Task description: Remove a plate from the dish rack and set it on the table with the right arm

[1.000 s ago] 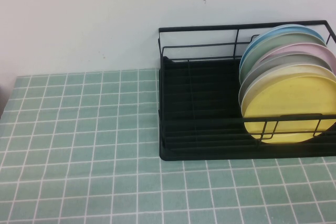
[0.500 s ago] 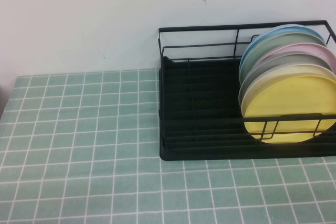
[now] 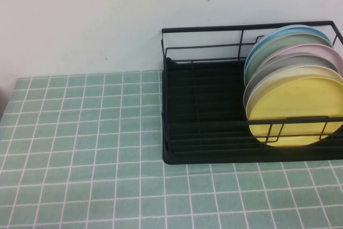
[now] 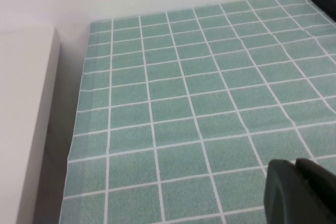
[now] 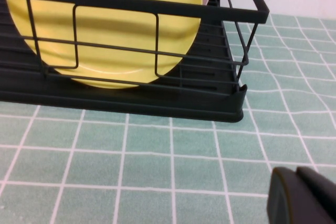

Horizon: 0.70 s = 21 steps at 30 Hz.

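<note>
The yellow plate [image 3: 295, 110] stands on edge at the front of a row of plates in the black wire dish rack [image 3: 203, 127], at the right of the green tiled table [image 3: 80, 148]. It also shows in the right wrist view [image 5: 105, 30] behind the rack's front wires [image 5: 131, 4]. My right gripper [image 5: 299, 195] is shut and empty, over the tiles in front of the rack, apart from it. My left gripper [image 4: 296, 190] is shut and empty over bare tiles at the table's left. Neither gripper shows in the high view.
Behind the yellow plate stand a white plate [image 3: 278, 73], a pink plate [image 3: 316, 52], a green one and a blue one [image 3: 278, 35]. The rack's left half holds nothing. A white wall [image 3: 107, 20] backs the table. A pale block [image 4: 23, 119] borders the table's left edge.
</note>
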Each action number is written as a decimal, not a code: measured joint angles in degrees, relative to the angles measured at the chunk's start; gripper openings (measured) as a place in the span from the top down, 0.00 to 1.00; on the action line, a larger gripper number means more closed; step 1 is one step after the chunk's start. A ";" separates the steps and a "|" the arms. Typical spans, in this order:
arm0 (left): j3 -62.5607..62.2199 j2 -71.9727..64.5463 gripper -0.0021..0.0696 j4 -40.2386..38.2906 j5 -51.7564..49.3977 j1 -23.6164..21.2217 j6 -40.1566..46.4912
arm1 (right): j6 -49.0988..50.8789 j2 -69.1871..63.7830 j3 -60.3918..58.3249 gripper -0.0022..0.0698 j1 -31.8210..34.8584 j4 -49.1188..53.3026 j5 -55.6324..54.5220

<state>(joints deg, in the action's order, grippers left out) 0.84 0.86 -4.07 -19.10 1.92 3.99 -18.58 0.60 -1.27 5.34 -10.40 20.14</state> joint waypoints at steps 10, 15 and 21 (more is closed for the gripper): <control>0.00 0.00 0.98 0.00 0.00 0.00 0.00 | 0.22 0.00 -0.27 0.97 0.00 -9.47 -1.72; 0.00 0.00 0.98 0.00 0.00 0.00 0.00 | 0.26 0.00 -0.37 0.97 0.00 -22.83 -7.67; 0.00 0.00 0.98 0.00 0.00 0.00 0.00 | 0.26 0.00 -0.37 0.97 0.00 -32.04 -12.19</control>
<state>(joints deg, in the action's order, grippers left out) 0.84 0.86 -4.07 -19.10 1.92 3.99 -18.31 0.60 -1.65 5.34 -42.44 7.95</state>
